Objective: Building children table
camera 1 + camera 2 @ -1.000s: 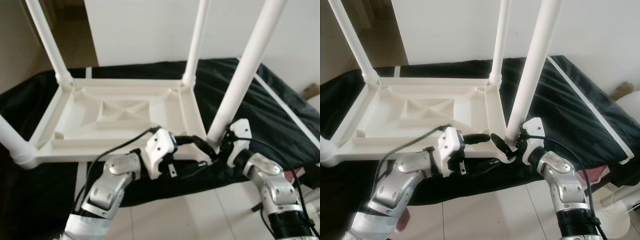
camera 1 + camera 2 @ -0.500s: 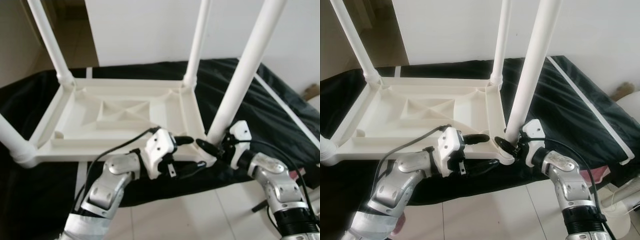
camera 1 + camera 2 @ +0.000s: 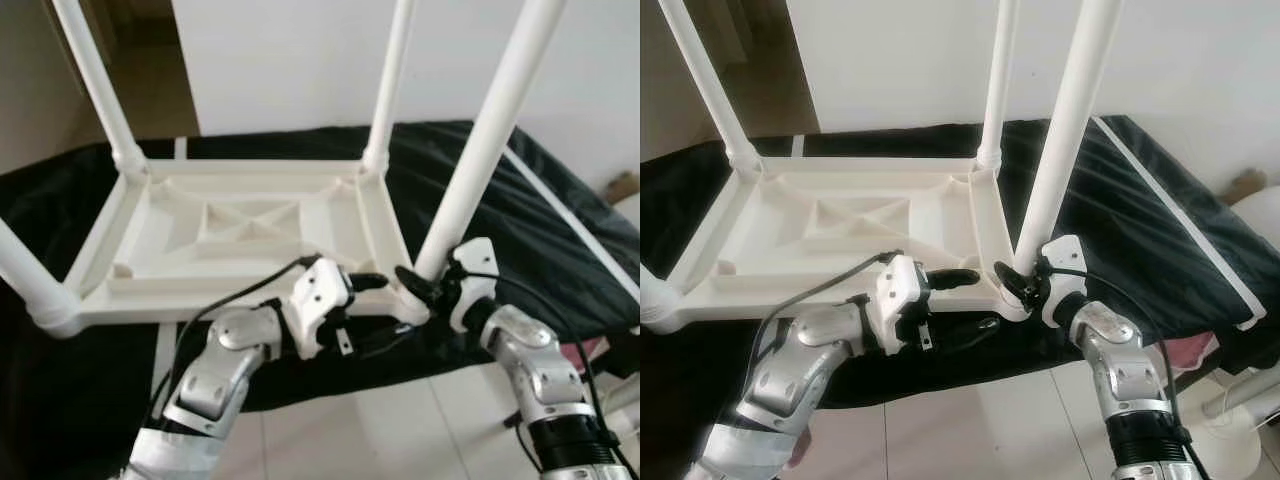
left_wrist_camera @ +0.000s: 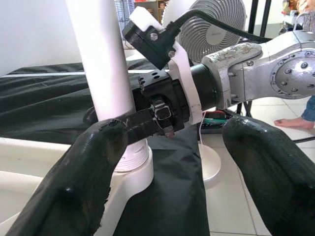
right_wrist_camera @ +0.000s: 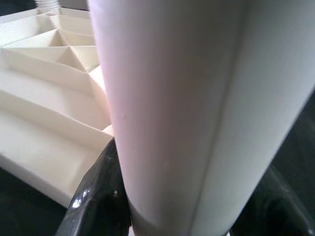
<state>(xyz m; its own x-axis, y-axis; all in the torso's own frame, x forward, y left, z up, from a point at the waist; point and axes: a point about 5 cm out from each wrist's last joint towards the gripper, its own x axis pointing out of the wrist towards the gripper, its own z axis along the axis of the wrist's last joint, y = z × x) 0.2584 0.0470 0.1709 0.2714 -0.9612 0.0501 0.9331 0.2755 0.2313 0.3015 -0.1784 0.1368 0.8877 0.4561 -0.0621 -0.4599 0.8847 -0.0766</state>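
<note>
1. The table top point(image 3: 240, 235) lies upside down on a bed covered with a black sheet point(image 3: 560, 240). Its four white legs point up.
2. The near right leg point(image 3: 480, 150) stands in its corner socket point(image 3: 1008, 295), at the edge of the bed closest to the robot.
3. The right gripper point(image 3: 1025, 285) is at the base of this leg. In the right wrist view one black finger point(image 5: 98, 191) shows on each side of the tube, so it is pinching the leg just above the socket.
4. One second ago this gripper was already around the base of the leg and turned more to the side; now it is still around the base. I judge that the robot is pressing or twisting the leg to seat it firmly.
5. The left gripper point(image 3: 375, 312) is just beside the same corner, with its fingers spread apart and holding nothing. It has hardly moved.
6. All legs look mounted, so the task seems almost finished; what remains is probably to check this last joint.
</note>
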